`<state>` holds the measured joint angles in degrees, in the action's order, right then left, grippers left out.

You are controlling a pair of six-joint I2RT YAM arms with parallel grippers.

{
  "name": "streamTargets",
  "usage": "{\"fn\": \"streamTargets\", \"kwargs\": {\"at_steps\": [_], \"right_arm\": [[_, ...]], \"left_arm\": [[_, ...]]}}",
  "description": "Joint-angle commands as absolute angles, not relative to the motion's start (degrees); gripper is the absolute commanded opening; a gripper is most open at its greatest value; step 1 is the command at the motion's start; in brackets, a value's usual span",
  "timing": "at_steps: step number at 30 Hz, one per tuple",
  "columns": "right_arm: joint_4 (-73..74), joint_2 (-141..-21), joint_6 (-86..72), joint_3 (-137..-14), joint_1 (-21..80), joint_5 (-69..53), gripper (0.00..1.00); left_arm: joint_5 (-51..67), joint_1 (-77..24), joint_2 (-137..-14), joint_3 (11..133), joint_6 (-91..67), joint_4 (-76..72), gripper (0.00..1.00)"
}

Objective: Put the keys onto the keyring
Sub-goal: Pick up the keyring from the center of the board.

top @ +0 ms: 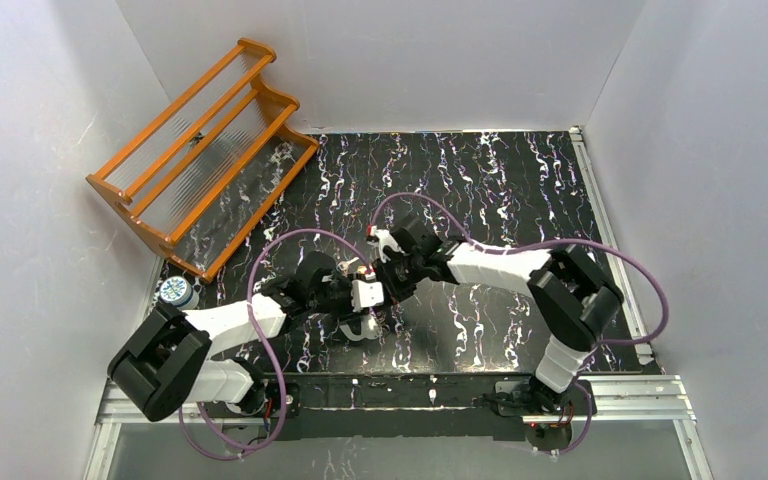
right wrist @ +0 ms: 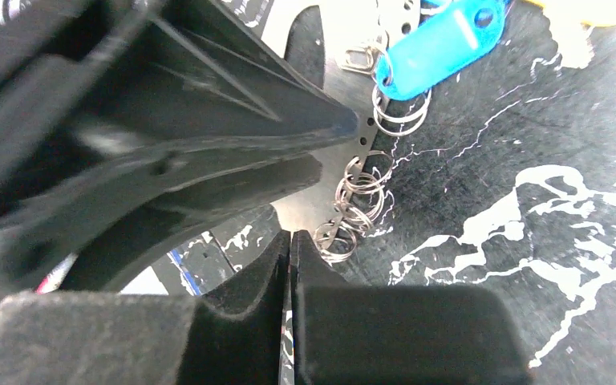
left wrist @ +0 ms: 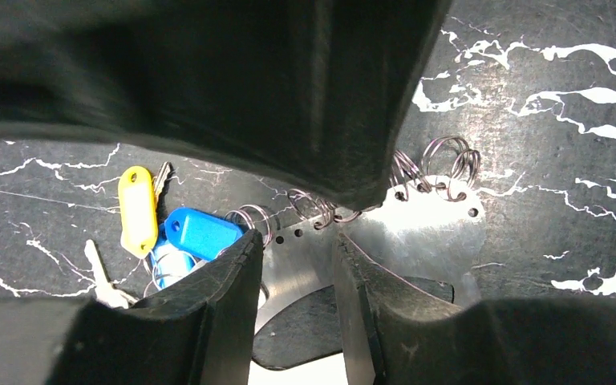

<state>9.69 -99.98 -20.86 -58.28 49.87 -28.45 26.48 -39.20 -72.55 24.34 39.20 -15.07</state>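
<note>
The right gripper has its two black fingers drawn together to a hairline at the bottom of the right wrist view. The thin rim of the keyring, a flat, mirror-bright steel plate with a row of small holes along its edge, runs past beyond the closed fingertips. I judge the gripper closed on nothing.

The left gripper stands with its jaws apart at the bottom of the left wrist view, and the plate fills the gap between them (whether the pads press on it cannot be told). Small coiled wire rings hang from the holes, strung along the rim toward the upper right of that view.

The keys lie on the black white-veined table at the lower left of the left wrist view, just beside the left gripper's left-hand finger. Among them are an oblong blue plastic tag, an oblong yellow plastic tag and a bare silver key furthest out.

The blue tag's long axis points at the plate, ring end leading, and its ring sits at the rim. I cannot tell whether it passes through a hole. In the right wrist view the same tag sits far off at the upper right, so the left gripper is the nearer. Any threading move runs from lower left toward the holed rim.
</note>
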Motion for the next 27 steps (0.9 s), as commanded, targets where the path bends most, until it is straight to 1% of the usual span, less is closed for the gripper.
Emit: {"fn": "streamTargets", "kwargs": {"at_steps": [1, 6, 13, 15, 24, 26, 27], "right_arm": [[9.18, -93.73, -21.3, -57.89, 48.76, -24.66, 0.12], [9.47, -91.91, -21.5, -57.5, 46.95, -24.19, 0.13], [9.87, -91.25, -21.45, -56.6, 45.48, -23.69, 0.14], [10.0, -90.87, -21.25, -56.29, 45.12, -23.44, 0.14], [10.5, -89.19, -20.02, -55.49, 44.31, -22.89, 0.15], [10.32, -88.76, -19.66, -55.35, 44.14, -22.74, 0.17], [10.2, -88.52, -19.38, -55.34, 44.12, -22.57, 0.22]], "left_arm": [[27.77, -40.54, -73.52, 25.11, 38.9, -17.75, 0.35], [24.38, -42.11, -74.74, 25.32, 38.06, -19.05, 0.33], [22.72, -43.92, -78.32, 27.55, 38.23, -18.22, 0.34], [21.76, -44.28, -79.18, 28.0, 38.03, -18.11, 0.33], [18.19, -44.47, -79.49, 29.18, 36.86, -16.52, 0.12], [17.92, -44.47, -79.01, 29.1, 36.2, -16.26, 0.06], [17.84, -44.48, -78.73, 29.08, 35.68, -16.26, 0.03]]}}
